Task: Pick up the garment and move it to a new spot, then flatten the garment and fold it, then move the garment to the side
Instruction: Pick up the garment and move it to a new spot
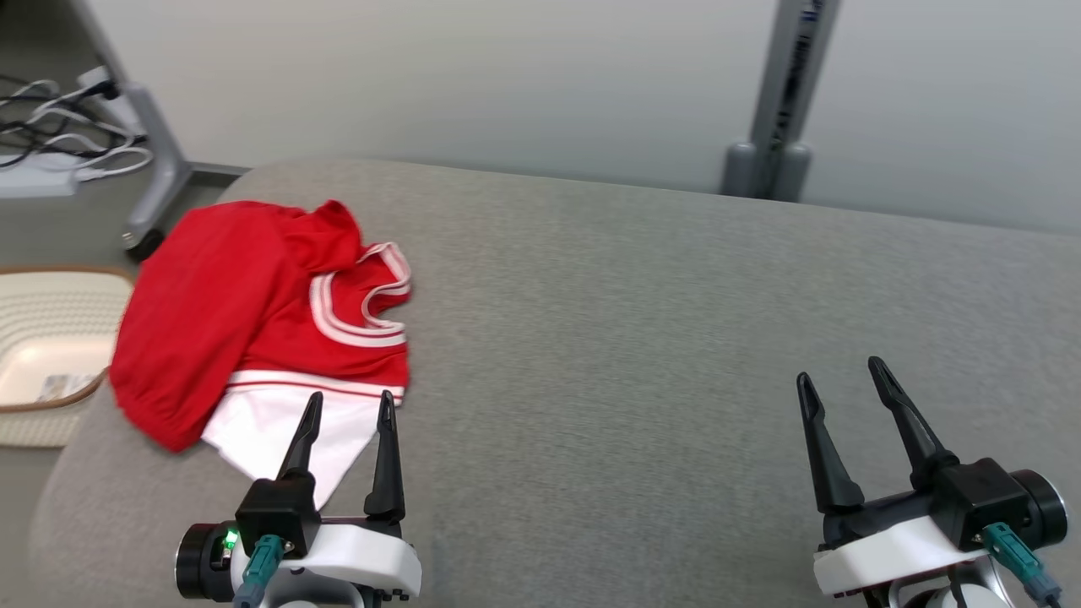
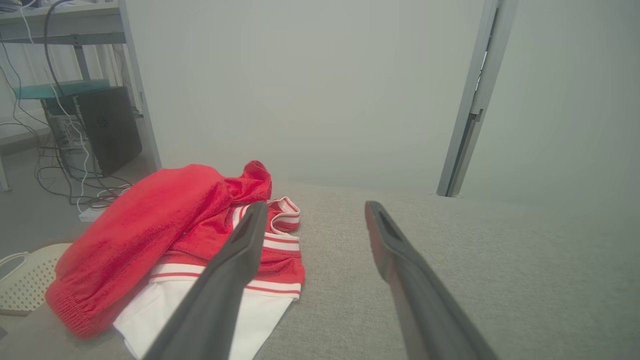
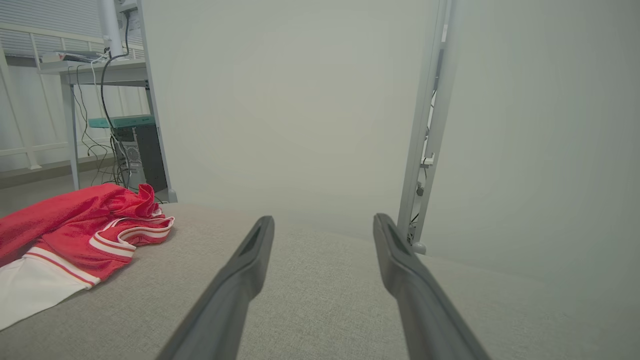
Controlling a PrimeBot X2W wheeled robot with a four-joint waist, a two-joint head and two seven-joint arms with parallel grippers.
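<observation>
Lying bunched at the left end of the grey padded surface (image 1: 642,321), close to its rounded corner, the garment (image 1: 372,359) shows a red body, a curl of white-and-red striped trim at its open edge, and a white sleeve spread flat toward the robot. A plain red pair of shorts (image 1: 194,312) is draped over the garment's left part, with its gathered waistband hanging at the near-left edge of the pile in the left wrist view. No lettering or number can be seen on the jersey as it lies.

The left gripper (image 1: 351,395) stands at the near edge of the pile with its two dark fingers spread apart and nothing between them. In the head view both fingertips overlap the white sleeve just below the striped hem. In the left wrist view one finger crosses the white cloth while the other lies over bare grey fabric. Whether that finger touches the sleeve or hangs a little above it is hard to say from these angles.

The right gripper (image 1: 838,369) is well apart from the clothes, over the bare right side of the surface, its fingers also spread wide and empty.

Off the left end of the surface sits a cream perforated basket (image 1: 34,308) with a brown rim. Beyond it, cables (image 1: 51,152) trail on the floor. A grey post (image 1: 781,93) rises against the pale wall behind the surface
</observation>
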